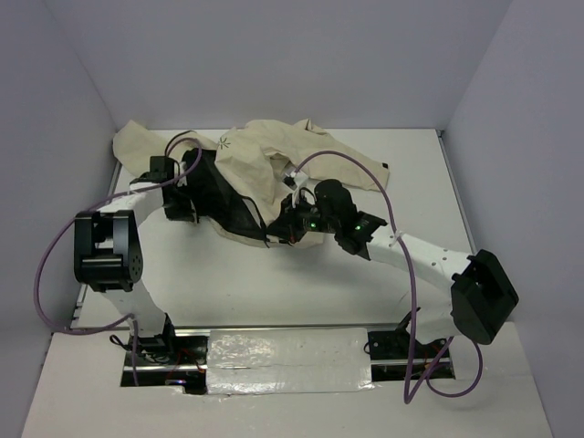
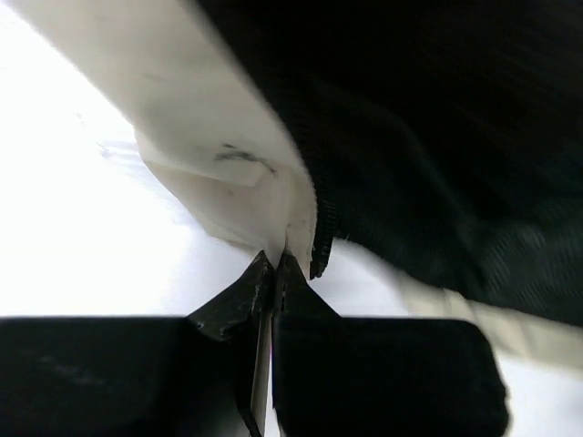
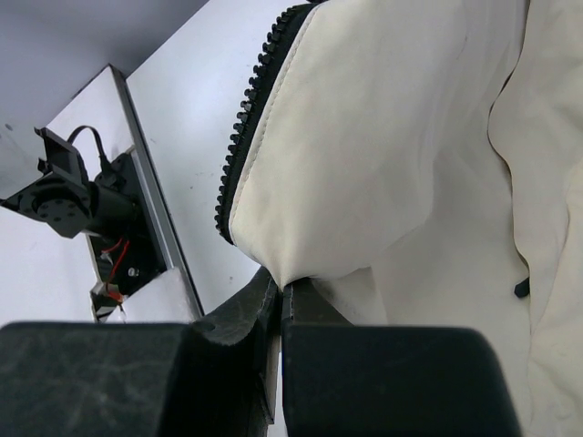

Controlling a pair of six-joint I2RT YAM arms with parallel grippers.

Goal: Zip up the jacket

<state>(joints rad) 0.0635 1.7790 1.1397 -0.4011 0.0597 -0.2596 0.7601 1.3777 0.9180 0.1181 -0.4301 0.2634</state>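
The cream jacket [image 1: 274,160] lies crumpled at the table's back centre, its black lining [image 1: 228,201] turned outward toward the front and a small dark star logo [image 1: 224,140] on top. My left gripper [image 1: 193,187] is shut on the jacket's cream hem beside the dark zipper edge [image 2: 321,238]; the pinch shows in the left wrist view [image 2: 275,264]. My right gripper [image 1: 290,224] is shut on a fold of cream fabric [image 3: 364,164] next to the black zipper teeth [image 3: 244,127]; the pinch shows in the right wrist view [image 3: 282,289].
White walls enclose the table on three sides. A silver taped strip [image 1: 287,351] and both arm bases sit at the near edge. Purple cables [image 1: 401,246] loop over the arms. The left arm's base [image 3: 68,196] shows in the right wrist view.
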